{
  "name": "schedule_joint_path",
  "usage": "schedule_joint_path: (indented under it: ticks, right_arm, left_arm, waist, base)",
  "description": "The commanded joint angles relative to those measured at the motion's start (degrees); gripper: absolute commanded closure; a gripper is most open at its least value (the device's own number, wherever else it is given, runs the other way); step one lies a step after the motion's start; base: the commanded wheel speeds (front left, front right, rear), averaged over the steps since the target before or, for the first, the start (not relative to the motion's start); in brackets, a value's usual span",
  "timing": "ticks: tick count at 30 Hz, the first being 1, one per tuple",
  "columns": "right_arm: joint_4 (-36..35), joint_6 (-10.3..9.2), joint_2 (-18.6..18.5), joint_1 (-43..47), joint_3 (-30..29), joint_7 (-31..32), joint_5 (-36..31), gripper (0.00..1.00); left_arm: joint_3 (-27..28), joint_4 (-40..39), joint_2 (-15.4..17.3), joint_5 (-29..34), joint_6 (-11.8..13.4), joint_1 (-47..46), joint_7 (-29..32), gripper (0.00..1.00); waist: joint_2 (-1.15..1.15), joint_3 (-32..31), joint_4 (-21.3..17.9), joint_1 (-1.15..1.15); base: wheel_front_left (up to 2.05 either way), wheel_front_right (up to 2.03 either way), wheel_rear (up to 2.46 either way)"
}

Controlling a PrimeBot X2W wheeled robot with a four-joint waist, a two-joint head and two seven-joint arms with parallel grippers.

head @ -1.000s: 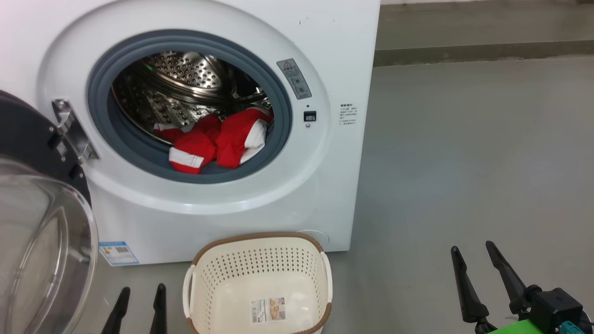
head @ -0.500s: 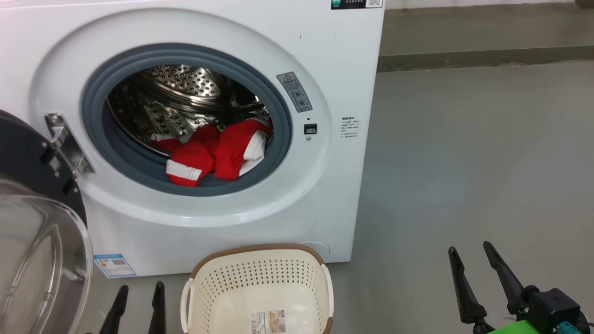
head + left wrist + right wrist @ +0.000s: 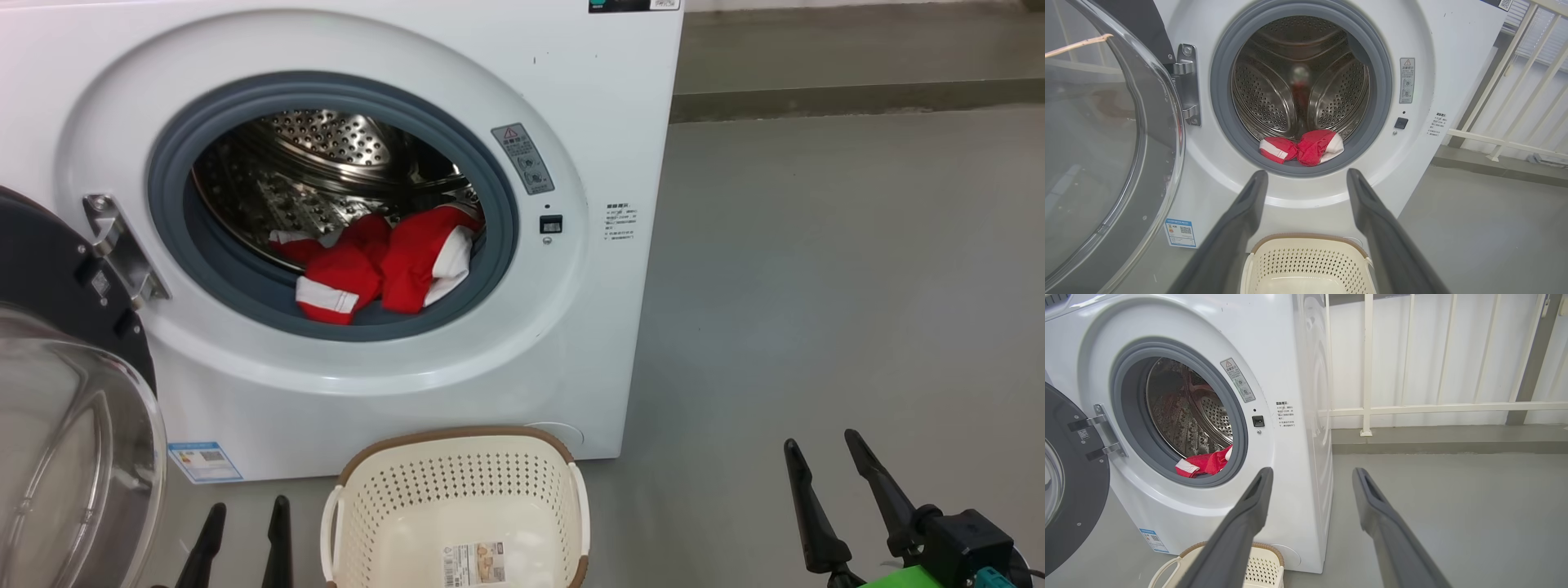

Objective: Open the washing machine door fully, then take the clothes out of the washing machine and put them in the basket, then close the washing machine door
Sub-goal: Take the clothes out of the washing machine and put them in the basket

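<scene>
**Left claw point(image 3: 249, 508) and right claw point(image 3: 821, 441): both spread, both empty**

Nearest you, the two claws rise from the bottom edge of the head view. One stands just beside the basket point(image 3: 457, 434), the other well apart over the floor point(image 3: 816, 286). Each has its fingers set wide, with nothing between them.

The basket stands upright on the floor, close against the foot of the machine point(image 3: 367, 384). Its bottom is bare but for a paper label.

To your left, the door point(image 3: 65, 392) hangs swung out on its hinge, well clear of the opening.

Beyond it, the grey ring point(image 3: 494, 212) frames the drum point(image 3: 326, 171). The clothes point(image 3: 380, 265) lie in a red-and-white heap at the drum's front lip, partly on the ring.

Progress, as judged:
- **Opening the door:** this step looks complete.
- **Unloading:** not begun. The clothes are all in the drum, none in the basket.
- **Closing the door:** this waits on the unloading.

In the left wrist view the heap sits straight beyond that claw's fingers, so it seems the better placed of your two for the first reach.
</scene>
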Motion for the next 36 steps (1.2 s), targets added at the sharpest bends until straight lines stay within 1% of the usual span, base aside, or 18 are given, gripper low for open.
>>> schedule_joint_path:
  ticks: [1,7,16,27,36]
  right_arm:
    - [-1.25,0.34,-0.70,-1.25,1.55,-0.36,0.90,0.00]
    - [-1.42,0.34,-0.70,-1.20,1.63,-0.36,0.63,0.00]
    - [-1.80,0.34,-0.70,-1.89,2.20,-0.36,0.30,0.00]
    - [-3.00,0.34,-0.70,-4.64,3.24,-0.36,-0.40,0.00]
    - [-4.01,0.34,-0.70,-7.72,4.13,-0.36,-0.85,0.00]
  left_arm:
    - [1.74,-1.74,0.54,0.02,0.38,-1.19,-0.54,0.00]
    - [1.77,-2.43,0.30,-0.07,0.94,-1.50,-0.89,0.00]
    - [1.12,-1.52,0.17,-0.03,0.74,-4.36,-1.36,0.00]
    - [0.56,1.17,0.07,1.55,1.68,-12.04,-1.90,0.00]
    - [-0.51,5.39,-0.25,3.23,2.58,-21.33,-2.09,0.00]
  waist:
    - [0.00,0.08,0.07,0.00]
    - [0.00,0.85,0.61,0.00]
    - [0.00,3.62,2.17,0.00]
    - [0.00,9.67,3.39,0.00]
    - [0.00,16.43,4.01,0.00]
  base:
    - [0.00,0.00,0.00]
    - [0.00,0.00,0.00]
    - [0.00,0.00,0.00]
    - [0.00,0.00,0.00]
    - [0.00,0.00,0.00]
